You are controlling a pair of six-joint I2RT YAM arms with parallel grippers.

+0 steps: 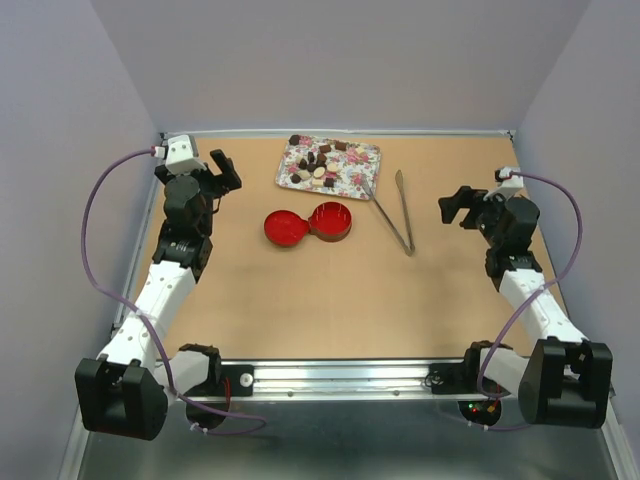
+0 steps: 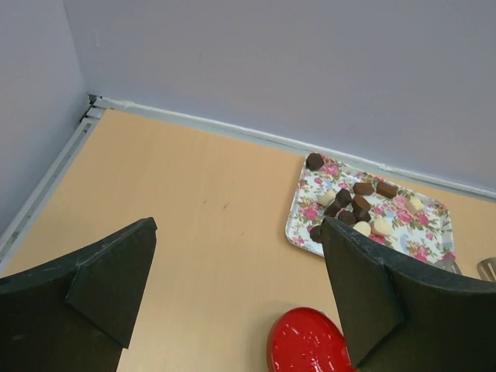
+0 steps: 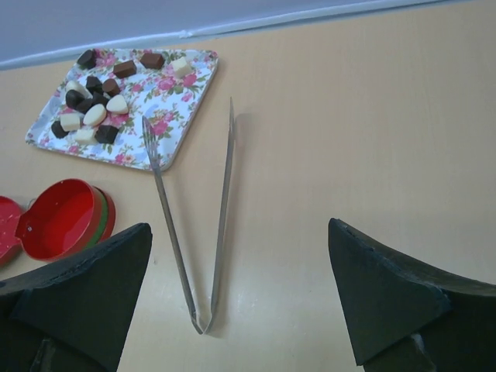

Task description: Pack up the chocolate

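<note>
The chocolate point(image 1: 320, 160) sits in the upper middle of the overhead view, a loose cluster of small pieces on a flowered tray point(image 1: 362, 178). The pieces are dark brown, reddish-brown and cream-white. Most are bunched on the tray's left half, several touching each other, with a few strung along its far edge. One dark piece rests right at a corner of the rim. Some look blocky and others rounded; all are tiny beside the tin.

Just below the tray, the round red tin point(image 1: 331, 221) stands open, its lid point(image 1: 283, 228) lying face-up and touching it on the left. I see no chocolate in either. To the right of the tin, long metal tongs point(image 1: 396, 212) lie in a narrow V on the surface point(image 1: 330, 310), with one tip reaching over the tray's lower right corner.

The jaws of the left arm point(image 1: 185, 205) at the left of the frame are spread wide around nothing, and so are those of the right arm point(image 1: 512, 228) at the right. Both are well apart from the tray.

To my eye, packing has not yet begun. The next move likely calls for the right arm to take up the tongs nearby, or for an arm to reach over the tray. The pieces are small and crowded, so picking out one will need a careful, narrow pinch.
</note>
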